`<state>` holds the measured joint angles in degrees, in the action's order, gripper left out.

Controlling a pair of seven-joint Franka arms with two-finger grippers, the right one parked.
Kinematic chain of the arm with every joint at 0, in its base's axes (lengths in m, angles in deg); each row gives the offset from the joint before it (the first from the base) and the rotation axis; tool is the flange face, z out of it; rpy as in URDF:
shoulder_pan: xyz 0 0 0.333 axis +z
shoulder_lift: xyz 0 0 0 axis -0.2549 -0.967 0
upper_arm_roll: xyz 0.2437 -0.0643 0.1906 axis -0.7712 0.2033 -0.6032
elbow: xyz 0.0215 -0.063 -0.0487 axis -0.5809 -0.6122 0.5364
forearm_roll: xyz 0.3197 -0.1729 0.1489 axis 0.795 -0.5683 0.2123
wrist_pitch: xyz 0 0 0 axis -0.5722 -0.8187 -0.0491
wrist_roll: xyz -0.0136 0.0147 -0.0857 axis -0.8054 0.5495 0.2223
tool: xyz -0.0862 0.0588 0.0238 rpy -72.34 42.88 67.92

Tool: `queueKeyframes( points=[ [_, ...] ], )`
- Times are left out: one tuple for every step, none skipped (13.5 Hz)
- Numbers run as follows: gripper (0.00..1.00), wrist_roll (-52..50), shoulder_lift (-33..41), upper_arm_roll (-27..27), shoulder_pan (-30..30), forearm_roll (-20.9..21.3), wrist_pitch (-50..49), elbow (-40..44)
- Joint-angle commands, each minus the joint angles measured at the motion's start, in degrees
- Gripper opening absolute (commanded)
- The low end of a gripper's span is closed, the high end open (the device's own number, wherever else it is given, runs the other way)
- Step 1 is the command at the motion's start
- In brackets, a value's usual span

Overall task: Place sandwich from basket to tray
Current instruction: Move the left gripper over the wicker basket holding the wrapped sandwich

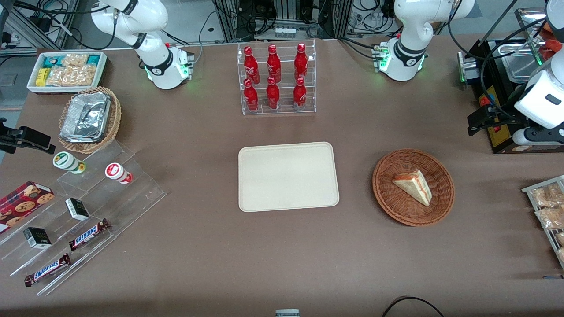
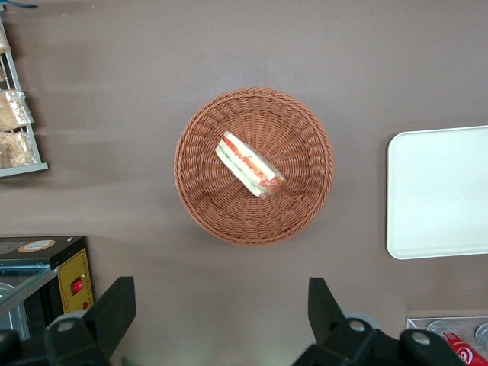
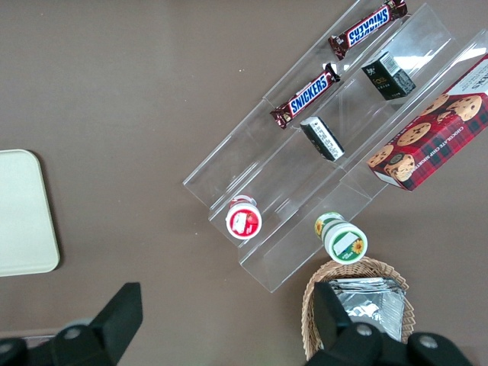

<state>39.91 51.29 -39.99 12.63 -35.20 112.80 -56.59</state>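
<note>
Front view is showing a wide brown surface (image 1: 211, 246), matte and evenly lit, with cabling, metal framing and grey floor running along the edge farthest from the camera. A clear rack of red bottles (image 1: 275, 79) is standing farther from the camera than the tray (image 1: 288, 176), which is lying flat and bare near the middle. Toward the parked arm's end, a tan wicker basket of foil trays (image 1: 88, 118), a white bin of bagged snacks (image 1: 68, 70) and a clear stepped display (image 1: 83, 220) with Snickers bars (image 1: 88, 234) and small cups are sitting. Toward the working arm's end, a black appliance (image 1: 498, 97) and a wire rack of bagged snacks (image 1: 548, 211) are lining the edge.

The basket (image 1: 387, 193) is resting on the surface beside the tray, apart from it, toward the working arm's end. The sandwich (image 1: 413, 186) is lying inside the basket, roughly at its centre, filling edge showing red-orange and green.

Left wrist view is looking straight down: the hand (image 2: 217, 313) is hovering high above the surface, its two dark fingers (image 2: 114, 309) spread wide and gripping nothing. The sandwich (image 2: 249, 165) and basket (image 2: 202, 198) are sitting well below it, slightly off the gap between the fingers, untouched. A large part of the tray (image 2: 438, 194) is showing beside the basket.
</note>
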Motion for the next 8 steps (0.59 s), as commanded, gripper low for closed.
queueKeyframes(
  points=[
    [1.0,0.8,0.5,0.2,0.2,0.3,-1.5,0.7],
    [1.0,0.6,0.5,0.1,0.2,0.4,-1.5,0.9],
    [1.0,0.0,0.3,0.1,0.2,0.5,-1.5,0.9],
    [1.0,-0.2,0.0,0.2,0.0,1.4,-1.3,0.4],
    [1.0,-0.5,-0.6,0.2,0.0,1.6,-1.1,-0.1],
    [1.0,-1.3,-0.8,0.2,0.0,1.5,-0.3,-1.5],
    [1.0,-2.1,-0.5,0.2,0.0,1.6,2.4,-4.4],
    [1.0,-3.6,0.1,0.2,0.0,1.6,5.8,-8.1]
  ],
)
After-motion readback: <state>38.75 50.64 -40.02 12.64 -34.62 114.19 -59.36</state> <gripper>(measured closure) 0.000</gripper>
